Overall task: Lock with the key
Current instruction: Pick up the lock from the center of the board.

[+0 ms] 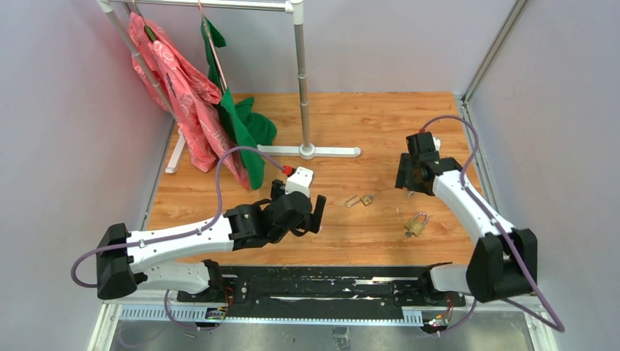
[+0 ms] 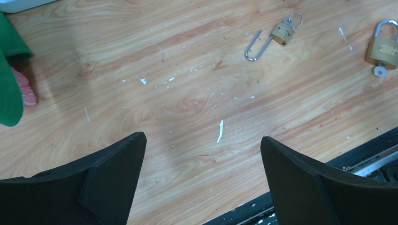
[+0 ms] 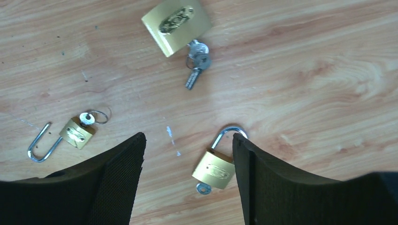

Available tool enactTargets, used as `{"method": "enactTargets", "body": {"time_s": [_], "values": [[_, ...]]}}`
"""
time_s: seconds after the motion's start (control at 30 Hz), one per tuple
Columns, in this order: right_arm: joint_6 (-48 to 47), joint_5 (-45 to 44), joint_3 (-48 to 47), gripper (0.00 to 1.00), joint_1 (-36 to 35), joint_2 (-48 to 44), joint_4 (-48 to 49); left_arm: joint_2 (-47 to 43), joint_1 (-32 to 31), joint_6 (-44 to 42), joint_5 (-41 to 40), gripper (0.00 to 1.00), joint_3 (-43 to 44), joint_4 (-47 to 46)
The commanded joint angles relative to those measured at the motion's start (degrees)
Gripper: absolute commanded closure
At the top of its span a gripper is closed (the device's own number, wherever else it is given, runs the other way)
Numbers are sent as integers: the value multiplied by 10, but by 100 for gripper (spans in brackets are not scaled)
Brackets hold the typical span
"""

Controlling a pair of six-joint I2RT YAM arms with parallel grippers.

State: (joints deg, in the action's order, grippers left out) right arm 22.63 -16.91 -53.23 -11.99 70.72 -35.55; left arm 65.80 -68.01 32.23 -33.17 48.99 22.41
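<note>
Brass bodies are noted on all three padlocks. Can any writing be read? (obs. 1)

None. An oval stamped mark is seen on the large padlock (image 3: pixel 176 26) and on the middle padlock (image 3: pixel 215 169), but the lettering cannot be made out. (obs. 2)

Keys to be recorded. (obs. 1)

A key bunch (image 3: pixel 197 63) is seen at the base of the large padlock. A key head (image 3: pixel 203 188) is seen at the base of the middle padlock; whether its shackle is latched cannot be told. A ringed key (image 3: pixel 87 118) sits at the small padlock (image 3: pixel 77 132), whose long shackle (image 3: pixel 40 145) is swung open. All are laid flat on the wooden worktop (image 3: pixel 305 70). (obs. 2)

Right hand pose? (obs. 1)

The right hand (image 3: pixel 188 138) is pointed down at the worktop with the wrist bent over. Its fingers are held apart and nothing is clamped. The middle padlock is seen in the gap, close to one finger; contact cannot be judged. (obs. 2)

Left hand? (obs. 1)

The left hand (image 2: pixel 202 138) is held over bare wood with the elbow bent out to the left. Its fingers are spread wide, with nothing between them. The small padlock lies well ahead of it. (obs. 2)
</note>
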Motion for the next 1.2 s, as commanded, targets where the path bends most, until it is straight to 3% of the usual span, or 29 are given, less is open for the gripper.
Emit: {"method": "enactTargets", "body": {"time_s": [0.0,0.07,0.23,0.4,0.6,0.83,1.1,1.17], "values": [[-45,125,-55,31,12,79,19,-18,3,32,-57,0,18,17],[-45,182,-71,34,-7,110,16,-30,19,48,-54,0,13,33],[9,127,-59,34,-98,135,16,-94,84,93,-24,1,-29,53],[132,98,-32,34,-142,140,26,-116,87,110,-60,1,-34,89],[109,121,-62,37,-186,168,26,-122,87,123,-69,1,-35,110],[282,109,-34,36,-223,180,61,-147,87,124,-104,0,-43,122],[393,95,-54,50,-227,257,61,-158,87,128,-102,1,-44,137],[404,92,-53,59,-227,268,66,-167,87,130,-102,1,-47,139]]}}
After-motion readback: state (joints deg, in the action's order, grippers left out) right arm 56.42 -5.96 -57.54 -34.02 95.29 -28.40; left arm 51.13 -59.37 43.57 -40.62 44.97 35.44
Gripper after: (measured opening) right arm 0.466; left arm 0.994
